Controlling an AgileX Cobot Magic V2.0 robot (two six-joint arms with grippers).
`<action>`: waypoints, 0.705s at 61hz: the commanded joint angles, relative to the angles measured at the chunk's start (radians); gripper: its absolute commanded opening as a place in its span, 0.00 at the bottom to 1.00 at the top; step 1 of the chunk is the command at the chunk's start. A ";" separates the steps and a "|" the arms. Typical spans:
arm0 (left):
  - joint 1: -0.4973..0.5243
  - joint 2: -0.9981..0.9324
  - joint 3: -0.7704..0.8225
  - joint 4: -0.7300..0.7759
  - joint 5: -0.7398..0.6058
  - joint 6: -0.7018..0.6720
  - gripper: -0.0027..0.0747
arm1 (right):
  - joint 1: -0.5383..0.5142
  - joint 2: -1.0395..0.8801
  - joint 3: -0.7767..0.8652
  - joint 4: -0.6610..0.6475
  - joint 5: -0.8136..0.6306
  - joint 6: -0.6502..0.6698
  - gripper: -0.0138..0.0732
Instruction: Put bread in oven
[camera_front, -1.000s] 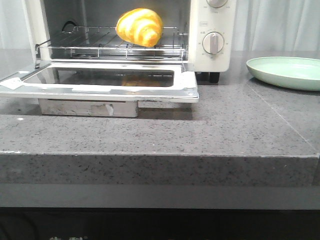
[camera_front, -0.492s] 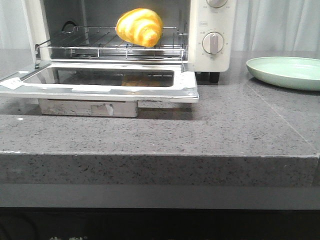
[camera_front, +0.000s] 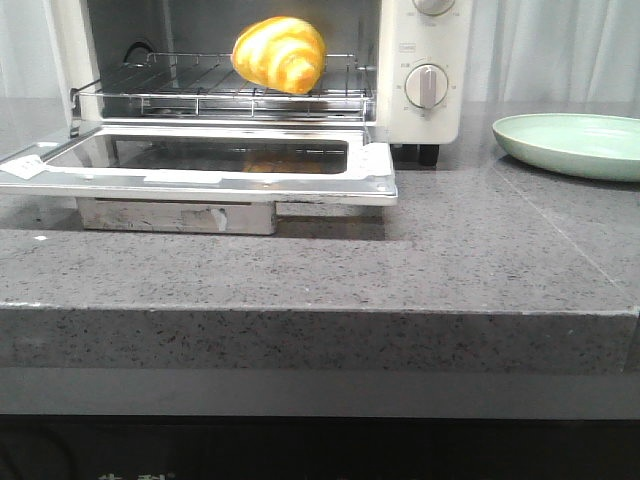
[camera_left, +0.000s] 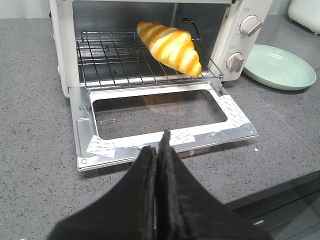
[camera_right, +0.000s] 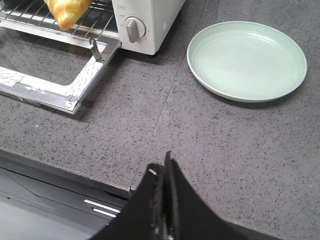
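Bread (camera_front: 279, 54) — one — on oven (camera_front: 425, 60) rack

Striped bread (camera_front: 279, 53) lies on open oven (camera_front: 425, 60) rack

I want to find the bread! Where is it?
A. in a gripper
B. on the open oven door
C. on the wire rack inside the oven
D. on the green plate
C: the bread lies on the wire rack inside the oven, whose door hangs open below it.
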 joint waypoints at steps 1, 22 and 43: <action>0.002 0.005 -0.026 -0.014 -0.073 0.000 0.01 | -0.006 0.004 -0.022 -0.029 -0.056 -0.002 0.08; 0.013 -0.003 -0.012 -0.014 -0.081 0.000 0.01 | -0.006 0.004 -0.022 -0.029 -0.056 -0.002 0.08; 0.261 -0.295 0.420 0.033 -0.521 0.000 0.01 | -0.006 0.004 -0.022 -0.029 -0.056 -0.002 0.08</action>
